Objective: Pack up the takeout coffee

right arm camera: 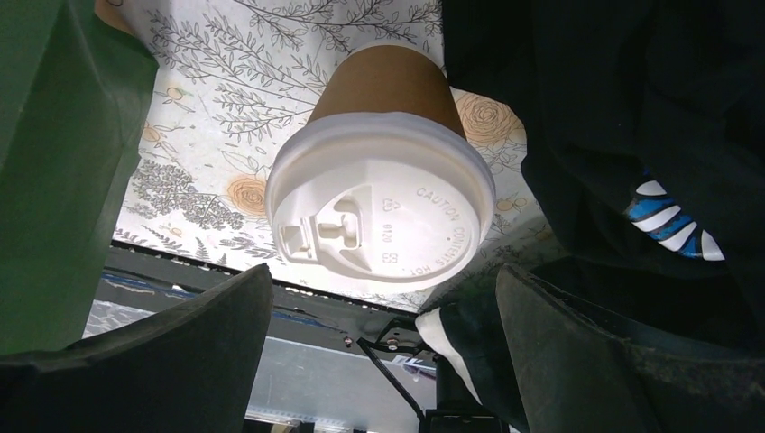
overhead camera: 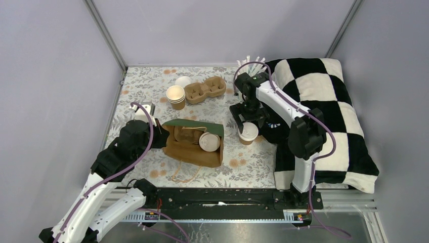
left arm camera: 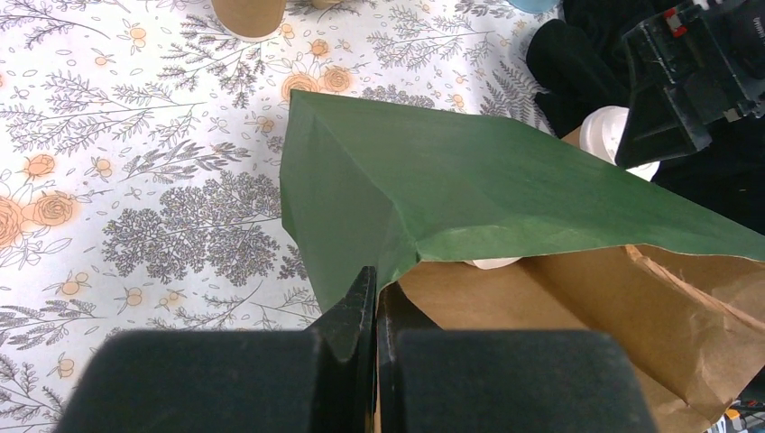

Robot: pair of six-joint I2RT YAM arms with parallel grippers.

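- We see a table under a flowered tablecloth (overhead camera: 152, 86), closed in by plain grey walls, with a black-and-white checked blanket (overhead camera: 324, 96) heaped along the right side.
- The left gripper (left arm camera: 374, 298) is clenched on the green-lined edge of a brown paper bag (left arm camera: 559, 316). It lifts that edge, and we judge this keeps the bag gaping open.
- Inside the bag stands the first coffee cup (overhead camera: 209, 142), upright with its white lid showing.
- The right gripper (right arm camera: 381, 284) is spread wide and holds nothing.
- Just ahead of its fingertips, the second coffee cup (right arm camera: 383, 180) stands upright on the cloth with its lid on, between the bag and the blanket. As far as we can tell, the fingers do not touch it.
- Farther back, well apart from both arms, sit a stack of open cups (overhead camera: 175, 96), a loose lid (overhead camera: 183, 81) and a brown cup carrier (overhead camera: 205, 89).
- We judge the packing about half done: one coffee is in the bag. What is left is to close on the second cup, carry it across and set it in the bag beside the first.
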